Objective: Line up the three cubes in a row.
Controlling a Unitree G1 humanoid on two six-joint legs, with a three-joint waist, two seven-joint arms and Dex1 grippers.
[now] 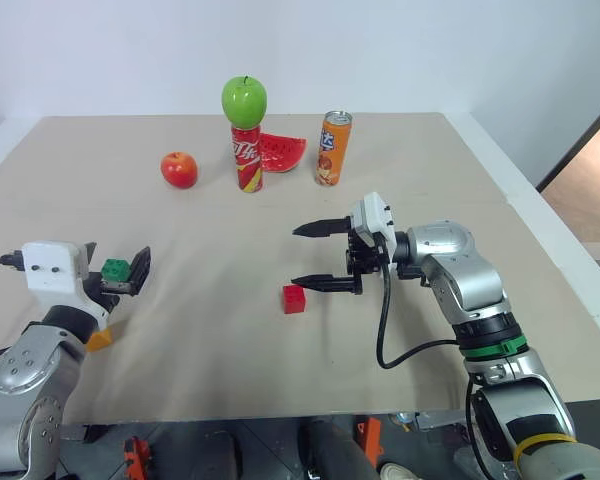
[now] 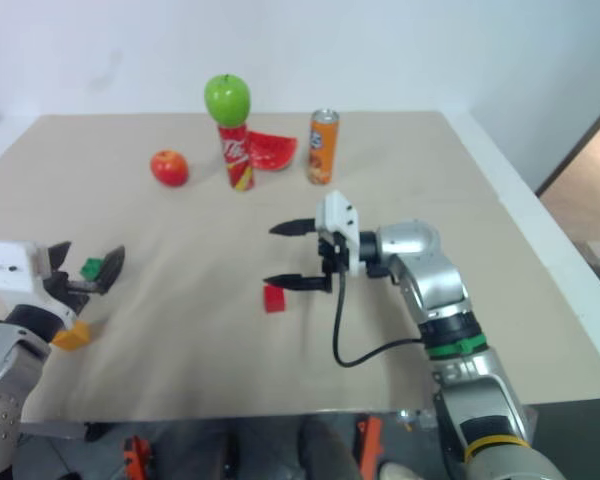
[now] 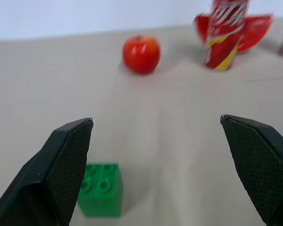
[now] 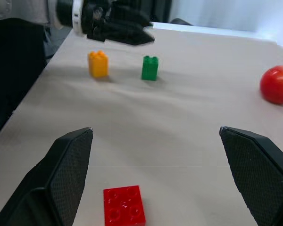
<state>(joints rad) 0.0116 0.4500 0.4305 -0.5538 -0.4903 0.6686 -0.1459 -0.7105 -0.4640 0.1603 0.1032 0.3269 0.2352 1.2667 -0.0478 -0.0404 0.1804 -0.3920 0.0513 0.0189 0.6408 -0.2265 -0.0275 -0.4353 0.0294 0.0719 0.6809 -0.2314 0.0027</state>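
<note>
Green cube (image 3: 101, 189) beside open tool (image 3: 155, 155)

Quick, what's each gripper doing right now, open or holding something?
Left gripper: open, empty, the green cube on the table beside one finger.
Right gripper: open, empty, above the red cube.

Robot lab: cloth-covered test table (image 1: 280, 380), bare wall (image 1: 400, 50).

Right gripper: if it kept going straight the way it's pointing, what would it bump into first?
Probably nothing soon. The right gripper, open, points across the table toward the green cube and yellow cube, passing above the red cube. Depth is uncertain.
</note>
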